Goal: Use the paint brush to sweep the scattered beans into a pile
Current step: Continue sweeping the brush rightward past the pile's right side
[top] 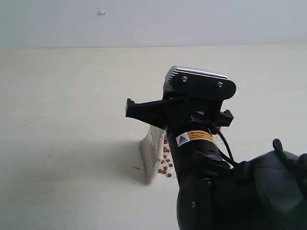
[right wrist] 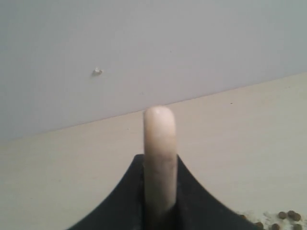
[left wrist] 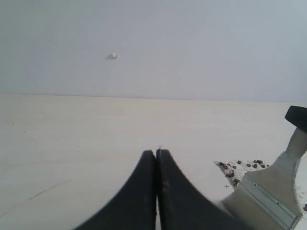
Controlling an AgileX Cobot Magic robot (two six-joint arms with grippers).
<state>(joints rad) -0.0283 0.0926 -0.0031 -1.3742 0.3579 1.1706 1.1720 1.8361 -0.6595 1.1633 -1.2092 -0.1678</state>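
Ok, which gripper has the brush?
The right gripper: it is clamped on the brush handle. The left gripper is shut with nothing in it.

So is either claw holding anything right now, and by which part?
The right claw is shut on the paint brush, gripping it by the wooden handle. The left claw is shut with nothing in it.

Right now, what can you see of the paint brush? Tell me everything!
The paint brush is flat and wide: pale wooden handle, silver metal band, whitish bristles. The right gripper pinches the handle between its black fingers, the rounded end poking out. The brush leans, bristles down at the table, just beside the beans.
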